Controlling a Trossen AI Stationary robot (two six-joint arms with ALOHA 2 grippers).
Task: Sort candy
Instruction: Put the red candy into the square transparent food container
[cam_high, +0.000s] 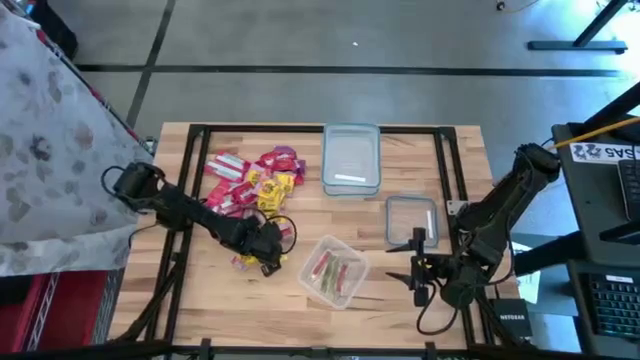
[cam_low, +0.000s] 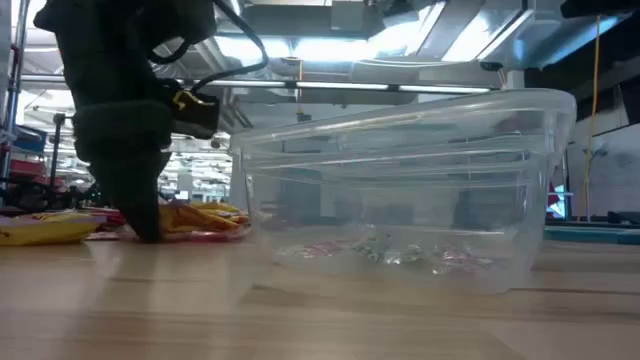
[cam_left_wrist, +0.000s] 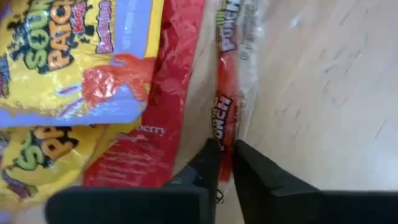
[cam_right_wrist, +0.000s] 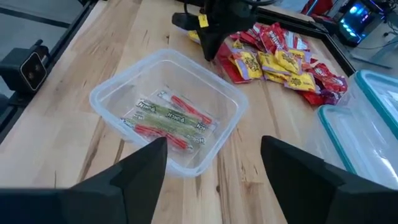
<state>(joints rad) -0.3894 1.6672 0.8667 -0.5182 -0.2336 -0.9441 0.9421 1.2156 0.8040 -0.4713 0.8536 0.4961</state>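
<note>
The candy is a pile of red, yellow and magenta packets (cam_high: 250, 182) on the table's far left part. A long red stick packet (cam_left_wrist: 227, 93) lies beside it on the wood. My left gripper (cam_high: 268, 258) points down at the pile's near edge and is shut on that stick. Near the table's middle stands a clear tub (cam_high: 308, 262) with a few red and green stick packets (cam_right_wrist: 169, 117) lying in it. My right gripper (cam_right_wrist: 214, 180) hovers open to the right of the tub, nothing between its fingers. My left gripper pinches the red stick packet near its near end (cam_left_wrist: 225, 149) between its two fingers, one on each long side. The fingers (cam_low: 148, 225) come from above, pointing down at the table. The rest of the packet lies flat on the wood, running away from the fingers.
A clear container with a blue rim (cam_high: 352, 160) stands at the far middle, and a clear lid (cam_high: 411, 220) lies right of centre. Black frame rails (cam_high: 447, 160) cross the tabletop on both sides. Bare wood (cam_high: 230, 310) shows along the near edge.
</note>
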